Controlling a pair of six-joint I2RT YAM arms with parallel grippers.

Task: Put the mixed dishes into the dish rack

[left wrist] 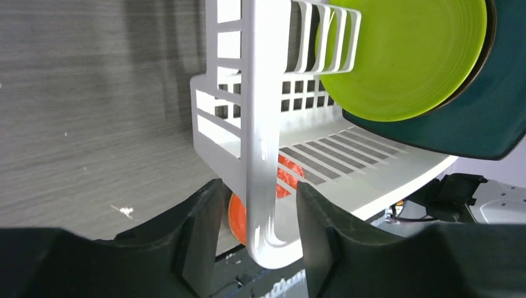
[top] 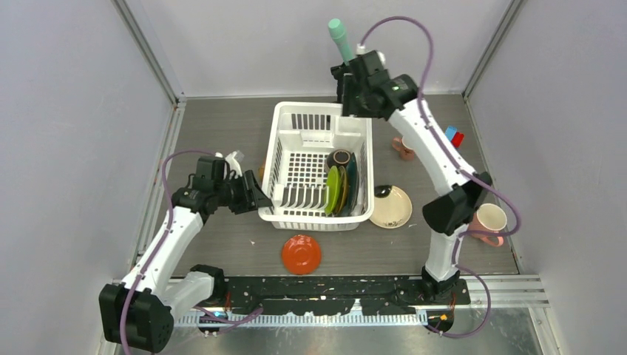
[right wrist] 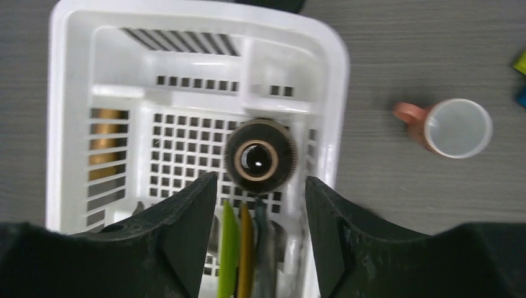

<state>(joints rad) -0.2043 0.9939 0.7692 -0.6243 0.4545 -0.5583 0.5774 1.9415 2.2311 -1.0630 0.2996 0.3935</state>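
The dish rack [top: 273,166] sits in the middle of the counter [top: 222,244]. The left jaws [left wrist: 259,189] are at the rack's left wall near its front corner, about 8 o'clock of the rack in the top view. The white rim runs between the two fingers [left wrist: 198,230] with a narrow gap on each side. These jaws are partly open around the rim and clamp nothing.

The right jaws [right wrist: 260,180] hang over the far end of the rack, spread wide and empty. The brown bowl [right wrist: 260,149] lies on the rack floor below them, by the right wall. In the wrist view it shows between the two fingertips.

At 6 o'clock of the bowl, a green plate [top: 333,191], a yellow plate [top: 341,194] and a teal plate [top: 353,177] stand on edge side by side.

Outside the rack:
- A cream plate [top: 390,207] lies just beside it at 4 o'clock.
- A red dish [top: 301,254] lies at 6 o'clock.
- One pink mug [top: 404,146] is near it at 2 o'clock.
- The other pink mug [top: 489,219] is well apart at 3 o'clock, beside the right arm.
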